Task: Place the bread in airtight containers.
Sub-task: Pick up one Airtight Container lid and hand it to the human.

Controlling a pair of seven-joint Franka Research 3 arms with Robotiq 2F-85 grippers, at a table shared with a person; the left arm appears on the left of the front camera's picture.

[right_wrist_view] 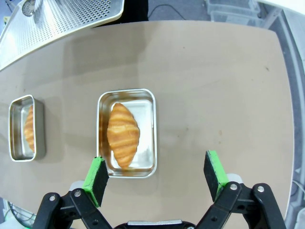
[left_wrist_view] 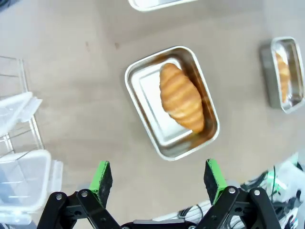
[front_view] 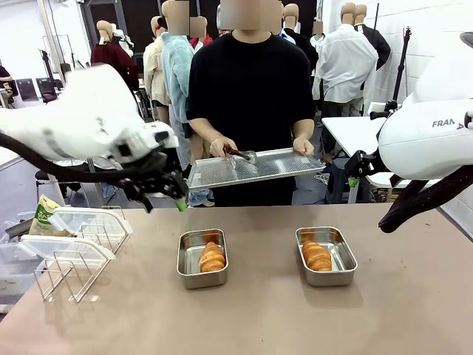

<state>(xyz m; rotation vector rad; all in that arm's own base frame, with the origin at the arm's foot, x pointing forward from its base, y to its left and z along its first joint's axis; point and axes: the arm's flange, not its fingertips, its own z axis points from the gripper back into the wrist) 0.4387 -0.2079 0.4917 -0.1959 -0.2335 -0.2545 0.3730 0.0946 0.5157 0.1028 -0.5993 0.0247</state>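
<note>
Two steel airtight containers stand open on the table, each with one golden bread roll inside: the left pan (front_view: 185, 259) with its bread (front_view: 212, 257), the right pan (front_view: 344, 256) with its bread (front_view: 317, 256). My left gripper (left_wrist_view: 159, 179) hangs open high above the left pan (left_wrist_view: 147, 95) and its roll (left_wrist_view: 181, 98), with nothing between the fingers. In the front view the left gripper (front_view: 164, 203) sits above the table's left half. My right gripper (right_wrist_view: 157, 174) is open and empty above the table, beside the right pan (right_wrist_view: 146, 119) and its roll (right_wrist_view: 123, 134).
Across the table a person holds a perforated metal tray (front_view: 255, 168) and tongs (front_view: 240, 155). Two clear white-rimmed lids (front_view: 92, 220) (front_view: 66, 248) rest on a wire rack (front_view: 66, 275) at the table's left. The tabletop between and in front of the pans is bare.
</note>
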